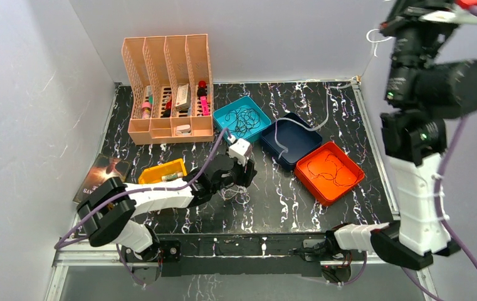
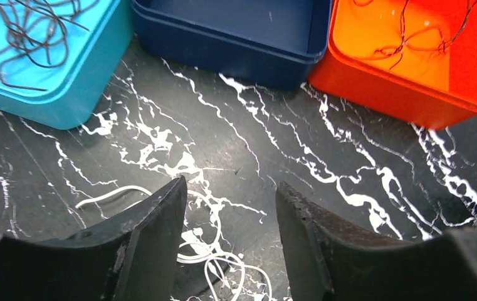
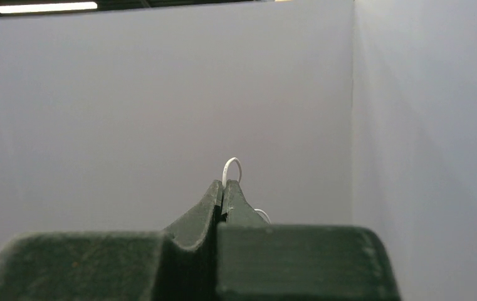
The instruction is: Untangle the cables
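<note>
A small tangle of white cables point(image 2: 223, 266) lies on the black marbled table between the fingers of my open left gripper point(image 2: 230, 183); in the top view the gripper point(image 1: 236, 190) is low over the tangle point(image 1: 241, 197). My right gripper point(image 3: 223, 185) is shut on a white cable point(image 3: 232, 164) and is raised high at the back right point(image 1: 385, 27). That cable point(image 1: 327, 116) hangs down to the navy tray point(image 1: 295, 143). Black cables point(image 1: 246, 119) lie in the teal tray point(image 1: 223, 113). Thin dark cables point(image 1: 330, 168) lie in the orange tray point(image 1: 348, 187).
A peach file organizer point(image 1: 168, 88) holding small items stands at the back left. A yellow bin point(image 1: 160, 172) sits beside my left arm, and a dark card point(image 1: 101, 175) lies at the table's left edge. The three trays stand in a row right of centre.
</note>
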You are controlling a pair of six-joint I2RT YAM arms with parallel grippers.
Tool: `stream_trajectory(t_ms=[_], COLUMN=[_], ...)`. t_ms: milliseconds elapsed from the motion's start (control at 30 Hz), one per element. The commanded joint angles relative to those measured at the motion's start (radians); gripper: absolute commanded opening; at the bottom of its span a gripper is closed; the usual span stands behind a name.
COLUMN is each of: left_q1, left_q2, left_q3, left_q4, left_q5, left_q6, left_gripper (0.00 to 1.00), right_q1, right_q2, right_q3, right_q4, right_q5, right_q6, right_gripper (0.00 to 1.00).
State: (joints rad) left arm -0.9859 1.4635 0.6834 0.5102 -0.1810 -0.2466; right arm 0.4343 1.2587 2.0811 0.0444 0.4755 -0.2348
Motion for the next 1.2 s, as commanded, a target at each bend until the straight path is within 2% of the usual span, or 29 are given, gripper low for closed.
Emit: stream_trajectory(t_ms=[0,167,467,900,1167], left_q1=[-0.004,-0.002,-0.003,-0.003,-0.002], left_q2=[-0.089,-0.129,-0.156,-0.166,-0.163], left_q3=[0.047,0.051,0.037,0.037,0.047], left_q4=[-0.079,-0.109,-0.134,-0.166,-0.186], left_q5=[-0.065,-0.081,-0.089,-0.104,-0.107], left_q6=[-0.012,-0.03,-0.046,-0.046,-0.054], left_gripper=[0.56,0.66,0.71,0.75,0.77], right_q1=[0.006,0.007,0.0,-0.023,-0.028], right_q2=[0.075,0.136,0.193,0.087,-0.032], right_q3=[0.051,0.062,0.023,-0.225,-0.524], right_q4=[-0.067,-0.079,-0.076,-0.046,-0.051], right_q5=[-0.031,-0.054,-0.032,0.004,0.021], right_q6=[0.036,0.066,0.063,0.093,0.181], right_gripper=[0.0,0.0,0.0,0.0,0.0])
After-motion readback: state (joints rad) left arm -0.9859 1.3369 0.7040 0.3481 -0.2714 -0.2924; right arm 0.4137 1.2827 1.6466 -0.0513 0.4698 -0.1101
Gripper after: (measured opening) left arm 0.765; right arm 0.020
